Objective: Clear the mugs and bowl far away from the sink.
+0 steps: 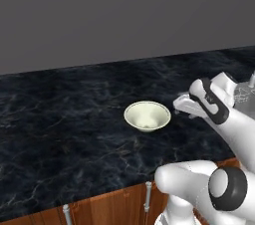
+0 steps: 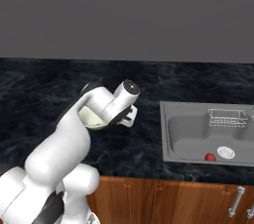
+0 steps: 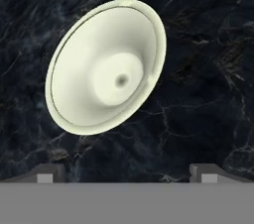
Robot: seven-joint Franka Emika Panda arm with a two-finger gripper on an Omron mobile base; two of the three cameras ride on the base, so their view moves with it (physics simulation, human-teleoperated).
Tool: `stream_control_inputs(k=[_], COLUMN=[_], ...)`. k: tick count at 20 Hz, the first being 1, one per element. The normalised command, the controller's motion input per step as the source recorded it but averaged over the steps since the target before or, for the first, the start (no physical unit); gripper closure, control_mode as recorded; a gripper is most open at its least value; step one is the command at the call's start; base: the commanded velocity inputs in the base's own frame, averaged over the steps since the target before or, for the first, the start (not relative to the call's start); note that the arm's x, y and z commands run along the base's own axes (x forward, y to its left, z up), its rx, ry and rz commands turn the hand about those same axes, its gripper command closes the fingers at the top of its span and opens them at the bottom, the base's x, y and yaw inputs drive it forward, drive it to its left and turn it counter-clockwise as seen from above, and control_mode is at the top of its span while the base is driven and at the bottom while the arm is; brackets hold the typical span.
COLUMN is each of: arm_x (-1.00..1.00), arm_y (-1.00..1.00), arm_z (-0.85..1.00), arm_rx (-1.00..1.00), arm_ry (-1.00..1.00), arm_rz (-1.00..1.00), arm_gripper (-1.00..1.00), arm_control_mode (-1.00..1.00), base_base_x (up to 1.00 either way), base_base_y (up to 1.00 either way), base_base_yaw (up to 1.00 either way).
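My gripper (image 3: 124, 173) hangs wide open and empty above the dark marble counter (image 1: 60, 119). The bowl (image 1: 147, 116) sits upright mid-counter, just ahead of my fingertips (image 3: 45, 173), nearer the front edge, well apart from the sink (image 2: 198, 136).

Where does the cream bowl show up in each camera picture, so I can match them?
Left base view: bowl near the centre, upright on the black counter, left of the arm.
Right base view: bowl left of centre, mostly hidden behind the arm.
Hand view: bowl upper centre-left, seen from above.
Shared landmark: the black marbled counter.
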Motion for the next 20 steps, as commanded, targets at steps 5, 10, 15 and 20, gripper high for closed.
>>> stream_control_inputs(k=[5,10,15,20], arm_x=[0.37,0.11,0.06,0.23], arm_y=[-0.10,-0.04,0.00,0.00], arm_z=[0.00,0.00,0.00,-0.13], arm_rx=[0.03,0.04,0.01,-0.01], arm_ry=[0.08,0.06,0.01,0.00], arm_rz=[0.00,0.00,0.00,0.00], arm_gripper=[-1.00,-1.00,-1.00,-1.00], arm_control_mode=[-1.00,-1.00,-1.00,-1.00], base_base_x=[0.00,0.00,0.00,0.00], base_base_y=[0.00,0.00,0.00,0.00], base_base_yaw=[0.00,0.00,0.00,0.00])
